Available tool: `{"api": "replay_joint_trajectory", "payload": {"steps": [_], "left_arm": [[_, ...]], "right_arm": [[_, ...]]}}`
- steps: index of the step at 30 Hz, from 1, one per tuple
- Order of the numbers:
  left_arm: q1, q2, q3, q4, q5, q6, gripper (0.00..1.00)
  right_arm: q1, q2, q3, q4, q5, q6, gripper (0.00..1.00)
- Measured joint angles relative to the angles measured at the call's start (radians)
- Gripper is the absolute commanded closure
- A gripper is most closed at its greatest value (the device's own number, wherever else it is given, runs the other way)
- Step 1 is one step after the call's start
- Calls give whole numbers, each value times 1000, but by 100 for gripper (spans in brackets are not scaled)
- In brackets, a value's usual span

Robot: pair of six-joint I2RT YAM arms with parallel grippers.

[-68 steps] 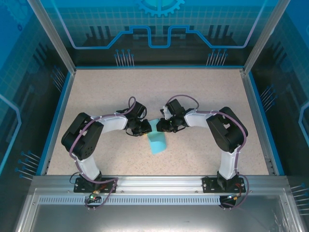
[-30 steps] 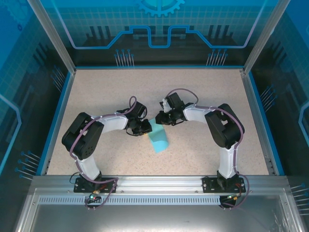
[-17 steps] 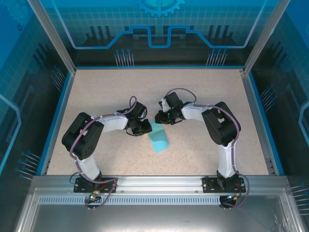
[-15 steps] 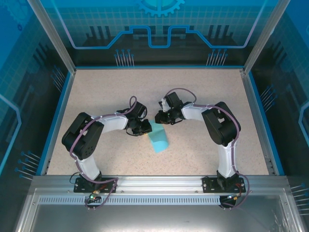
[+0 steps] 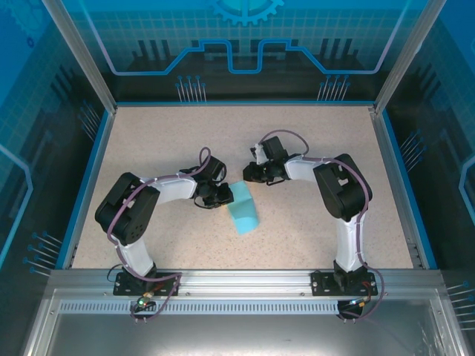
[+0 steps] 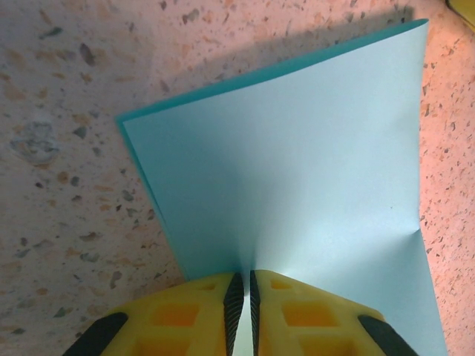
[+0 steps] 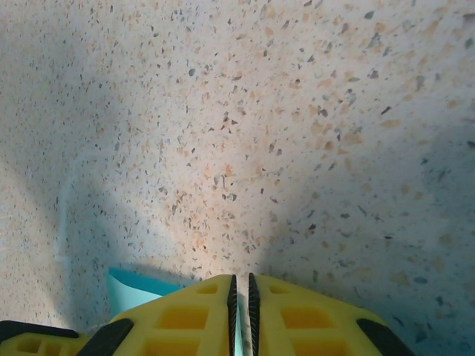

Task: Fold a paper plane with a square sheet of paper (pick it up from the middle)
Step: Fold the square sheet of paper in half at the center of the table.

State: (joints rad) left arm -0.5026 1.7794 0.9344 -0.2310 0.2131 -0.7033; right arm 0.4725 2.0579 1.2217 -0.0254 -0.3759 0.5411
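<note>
Folding looks midway: left gripper (image 6: 243,276) pinches the doubled light-blue paper sheet (image 6: 312,170) at its edge, right gripper (image 7: 240,278) sits closed and empty beside it, so the next fold needs its hold.

Our robot lab cell: speckled table (image 5: 163,141), aluminium posts (image 5: 79,55) at its corners, blue circuit-print panels (image 5: 312,30) behind it.

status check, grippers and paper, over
Left gripper shut on sheet of paper edge. Right gripper shut by its corner, hold unclear. Sheet folded, no obstruction seen.
</note>
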Motion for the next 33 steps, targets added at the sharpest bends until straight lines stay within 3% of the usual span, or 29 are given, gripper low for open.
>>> {"api": "replay_joint_trajectory", "payload": {"steps": [14,33], "left_arm": [[0,2,7,-8,0,4,83],[-1,14,32,-44,-2,26,83]], "right_arm": [[48,-142,-114,3,-55,0,84],[79,-118,-129,-194,-68,-134,85]]}}
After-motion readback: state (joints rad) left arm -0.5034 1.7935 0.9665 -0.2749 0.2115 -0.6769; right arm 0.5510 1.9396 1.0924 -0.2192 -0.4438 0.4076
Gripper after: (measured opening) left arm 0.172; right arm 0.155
